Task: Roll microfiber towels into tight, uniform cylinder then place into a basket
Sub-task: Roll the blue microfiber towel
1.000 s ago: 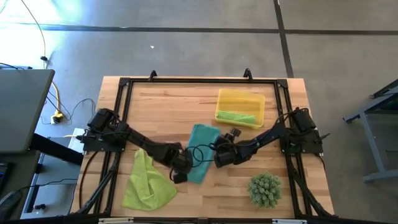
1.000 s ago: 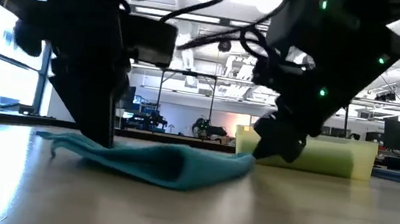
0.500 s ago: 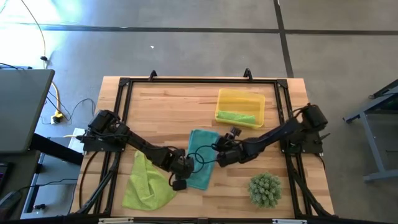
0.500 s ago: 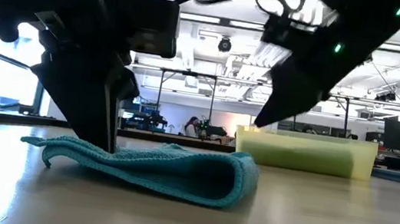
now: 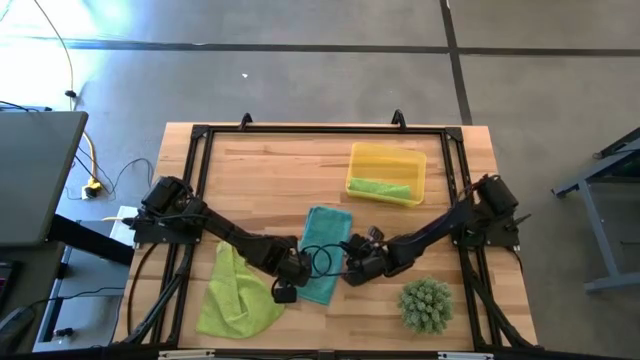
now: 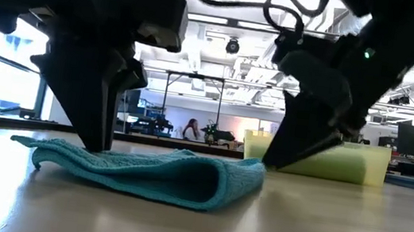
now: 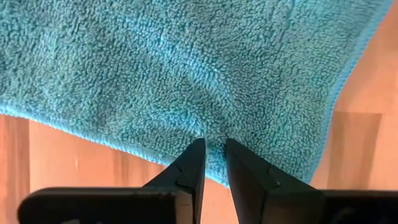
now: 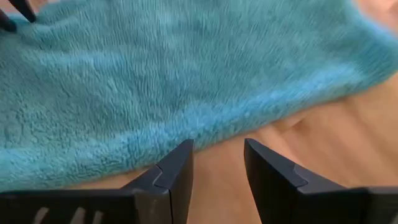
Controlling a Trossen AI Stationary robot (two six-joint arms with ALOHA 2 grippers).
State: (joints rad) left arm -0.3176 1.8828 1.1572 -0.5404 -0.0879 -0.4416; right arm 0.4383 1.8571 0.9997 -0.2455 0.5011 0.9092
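Teal towel (image 5: pixel 322 252): lies near the middle of the worktop (image 5: pixel 260 175), folded over once, the fold showing as a rounded loop on the side facing the right arm; no tight cylinder yet.
Left end effector (image 7: pixel 213 163): tips down on the towel's edge nearest the left arm, fingers nearly together and nipping a little pile.
Right end effector (image 8: pixel 217 163): low at the opposite, folded edge, fingers parted with bare wood between them, holding nothing.
Step in hand, as I judge it: folding the towel over and straightening it before the roll.
Doing it well: keep the left pinch as an anchor, let the right catch the full fold edge, straighten it evenly without slack.
Basket (image 5: pixel 417 158): toward the far right, well apart, one rolled lime-green towel (image 5: pixel 379 187) inside.
Other lime-green towel (image 5: pixel 235 295): loose, beside the left arm.
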